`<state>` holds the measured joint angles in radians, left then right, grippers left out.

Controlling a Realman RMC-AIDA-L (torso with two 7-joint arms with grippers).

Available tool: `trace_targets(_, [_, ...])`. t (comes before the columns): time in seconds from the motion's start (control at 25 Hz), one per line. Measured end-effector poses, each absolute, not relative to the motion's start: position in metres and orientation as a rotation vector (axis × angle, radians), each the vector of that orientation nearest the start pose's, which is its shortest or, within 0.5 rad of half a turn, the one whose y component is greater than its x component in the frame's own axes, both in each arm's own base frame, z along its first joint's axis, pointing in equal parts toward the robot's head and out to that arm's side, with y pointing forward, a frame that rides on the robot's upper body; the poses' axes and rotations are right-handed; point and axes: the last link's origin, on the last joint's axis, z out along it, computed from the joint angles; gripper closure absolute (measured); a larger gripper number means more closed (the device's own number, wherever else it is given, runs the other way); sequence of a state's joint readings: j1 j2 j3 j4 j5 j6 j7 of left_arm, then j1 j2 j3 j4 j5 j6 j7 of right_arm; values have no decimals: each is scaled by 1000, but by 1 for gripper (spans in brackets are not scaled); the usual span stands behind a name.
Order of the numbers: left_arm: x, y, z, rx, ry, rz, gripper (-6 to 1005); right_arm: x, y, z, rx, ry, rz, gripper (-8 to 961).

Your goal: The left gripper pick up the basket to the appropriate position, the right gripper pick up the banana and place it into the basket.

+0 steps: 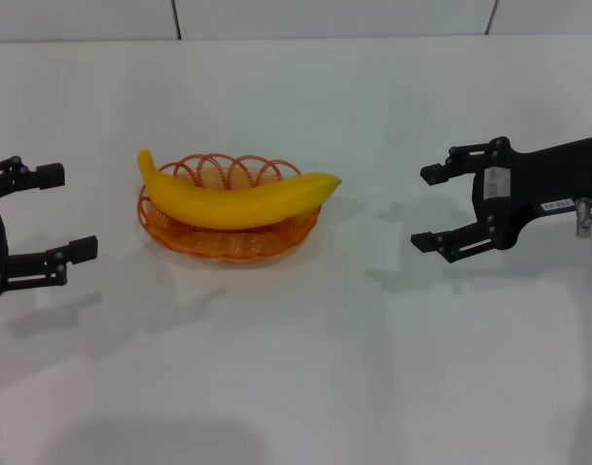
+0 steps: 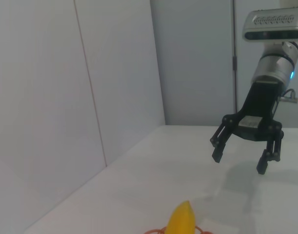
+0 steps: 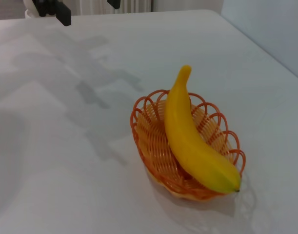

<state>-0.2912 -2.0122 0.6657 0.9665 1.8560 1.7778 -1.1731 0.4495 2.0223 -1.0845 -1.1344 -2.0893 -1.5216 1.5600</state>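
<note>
Both end effectors hover open over white table.

L gripper open, at left edge; R gripper open, hovering at right.

Banana in basket; left gripper left, right gripper right.

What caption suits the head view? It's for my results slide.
Banana resting across the orange basket, with left gripper and right gripper open and clear on either side.
</note>
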Motion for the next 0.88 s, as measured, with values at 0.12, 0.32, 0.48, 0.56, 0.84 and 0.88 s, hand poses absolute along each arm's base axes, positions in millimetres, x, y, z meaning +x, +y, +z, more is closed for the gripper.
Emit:
trace_targets(0.12, [-291,281,87,-2625,-160,-623,106,232,340,31,-2876,209,125,76])
trace_targets(0.32, [-287,286,89,-2655,-181,-594,106,232,340,31,-2876,211,125,76])
trace_targets(0.48, [-285,292,91,-2699,-253,-461,107,232,340,31,-2876,212,124,76])
trace_targets(0.56, [-283,293,91,-2709,-254,-395,107,232,340,31,-2876,213,124,76])
trace_targets(0.84, [-277,298,93,-2704,-220,-400,107,233,340,31,-2876,215,122,76])
trace_targets(0.88, [-277,298,93,-2706,-221,-398,107,233,340,31,-2876,216,122,76])
